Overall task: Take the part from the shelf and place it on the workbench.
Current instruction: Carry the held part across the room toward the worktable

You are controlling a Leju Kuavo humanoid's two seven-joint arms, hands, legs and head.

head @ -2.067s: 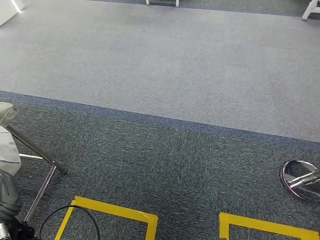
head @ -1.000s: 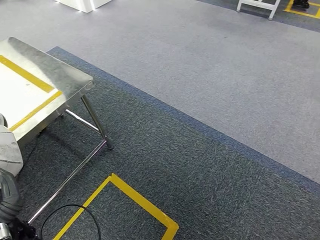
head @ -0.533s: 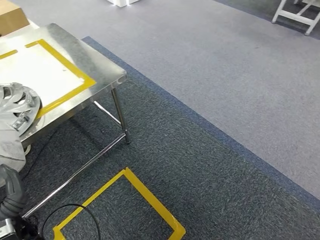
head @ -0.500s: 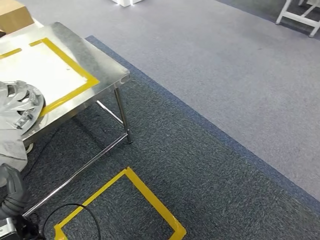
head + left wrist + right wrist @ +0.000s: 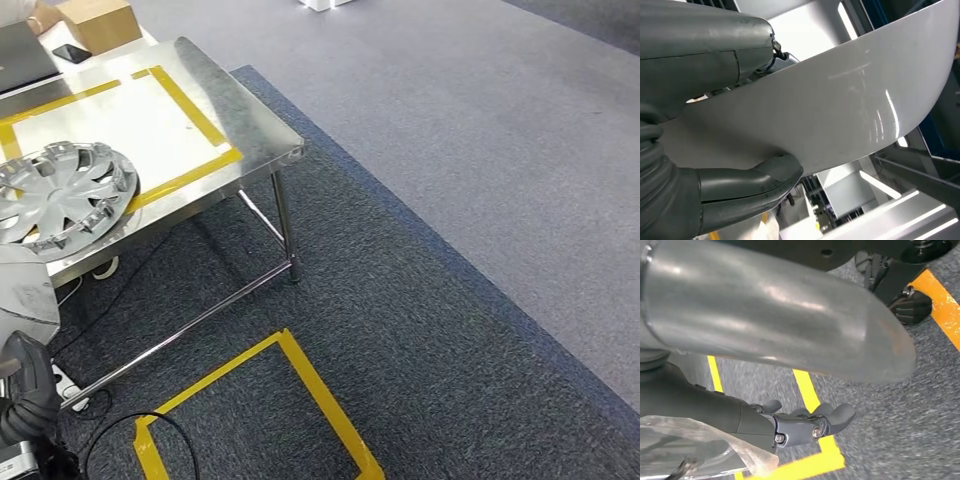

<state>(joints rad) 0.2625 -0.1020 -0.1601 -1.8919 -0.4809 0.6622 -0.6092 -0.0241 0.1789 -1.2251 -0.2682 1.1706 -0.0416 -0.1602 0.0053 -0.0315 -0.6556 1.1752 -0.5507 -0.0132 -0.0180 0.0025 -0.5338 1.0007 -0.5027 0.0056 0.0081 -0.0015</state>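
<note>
Carrying stage. The left hand [image 5: 726, 190] clamps the part [image 5: 851, 100], a broad curved silver panel, with the thumb under one face and the fingers [image 5: 715, 50] over the other. The pinch sits at the panel's edge, so most of the sheet stands out past the hand; this grip probably suits a thin, wide piece that gives no other hold. In the head view a pale corner of the panel shows low at the left, off the counter [image 5: 234, 110] and not yet over it.

The right hand [image 5: 806, 425] hangs above the carpet with its fingers stretched out. Whether they bear on anything cannot be told.

The counter is a steel table with a yellow tape outline [image 5: 189, 105], likely marking the set-down zone. A hubcap [image 5: 64, 195] lies across the outline's near side, close to the near edge. A cardboard box [image 5: 98, 20] stands at the far edge. Yellow floor marking [image 5: 317, 400] near the counter's right corner leg probably fixes where the robot should stand.
</note>
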